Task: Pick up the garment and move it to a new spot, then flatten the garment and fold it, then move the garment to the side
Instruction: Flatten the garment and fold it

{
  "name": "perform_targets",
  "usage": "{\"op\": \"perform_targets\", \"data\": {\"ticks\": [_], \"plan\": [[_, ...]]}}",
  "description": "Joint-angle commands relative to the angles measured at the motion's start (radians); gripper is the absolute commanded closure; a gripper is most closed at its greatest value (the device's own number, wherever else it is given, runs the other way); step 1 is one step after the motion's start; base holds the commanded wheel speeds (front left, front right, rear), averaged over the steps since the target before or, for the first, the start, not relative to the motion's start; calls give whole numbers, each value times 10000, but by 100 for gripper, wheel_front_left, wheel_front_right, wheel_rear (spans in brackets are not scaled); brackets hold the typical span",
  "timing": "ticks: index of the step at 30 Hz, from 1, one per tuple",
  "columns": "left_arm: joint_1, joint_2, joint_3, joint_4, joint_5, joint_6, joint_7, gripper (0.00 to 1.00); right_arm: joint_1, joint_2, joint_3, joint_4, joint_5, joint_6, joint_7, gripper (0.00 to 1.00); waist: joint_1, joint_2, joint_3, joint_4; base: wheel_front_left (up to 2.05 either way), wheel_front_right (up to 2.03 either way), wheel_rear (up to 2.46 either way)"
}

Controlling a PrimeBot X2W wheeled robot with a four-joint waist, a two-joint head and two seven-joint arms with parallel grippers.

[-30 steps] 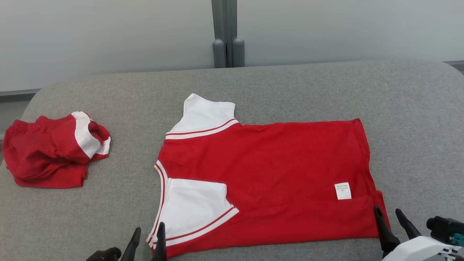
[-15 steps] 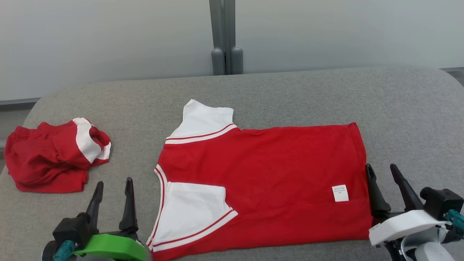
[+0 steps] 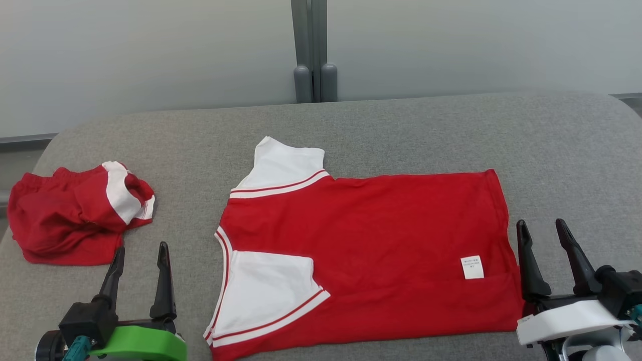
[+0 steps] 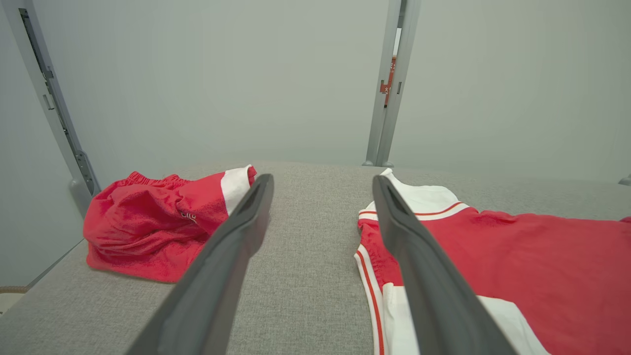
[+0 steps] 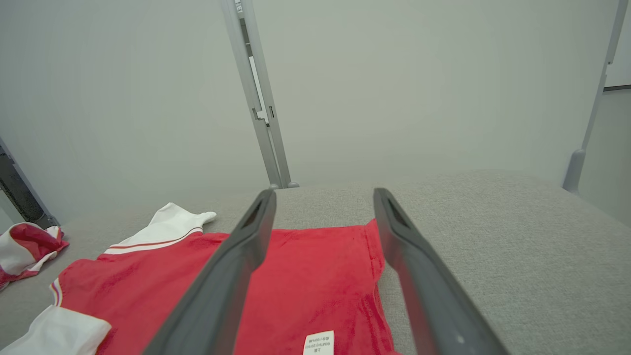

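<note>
Losing the lower right corner of the red shirt (image 3: 371, 225) behind the white mount (image 3: 567, 321) of the right gripper (image 3: 541, 222), at the lower right of the head view. Cutting off both gripper bodies at the bottom edge, and nearly clipping the shirt's lower left corner there too. Failing to read the print on the small label (image 3: 472, 266) near the shirt's right end: too small. Lying flat across the middle of the grey cushion (image 3: 401, 130), collar to the left, white sleeves pointing up the frame, the lower one folded in over the body. Grasping nothing on either side: left gripper (image 3: 141, 246) at the lower left, spread wide over bare cushion between the shirt and a crumpled red and white bundle (image 3: 65, 220) at the far left; the right equally spread, just beside the shirt's right hem. Covering part of the collar and bundle with dark fingers (image 4: 236, 246) in the left wrist view. Standing behind the cushion at top centre, two grey posts (image 3: 313, 80) against a pale wall (image 3: 150, 50).
</note>
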Motion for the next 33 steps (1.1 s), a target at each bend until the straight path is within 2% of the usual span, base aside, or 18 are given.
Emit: {"op": "perform_targets", "data": {"ticks": [1, 18, 25, 33], "plan": [[116, -15, 73, 12, -22, -20, -4, 0, 173, 7, -49, -81, -73, -14, -26, 0, 0, 0, 3, 9, 0, 0, 0], [67, -68, 179, 438, 105, -122, -4, 0, 108, -113, 130, 283, -140, -14, -27, 0, 0, 0, 34, -5, 0, 0, 0], [-1207, 455, -301, 952, 227, -134, -4, 0, -1005, -562, 528, 812, -125, -14, -28, 0, 0, 0, 228, -172, 0, 0, 0], [-4035, 1529, -1801, 1838, -346, -143, 272, 0, -3195, -1432, 1043, 2017, -15, -14, 188, 0, 0, 0, 1303, -389, 0, 0, 0]]}}
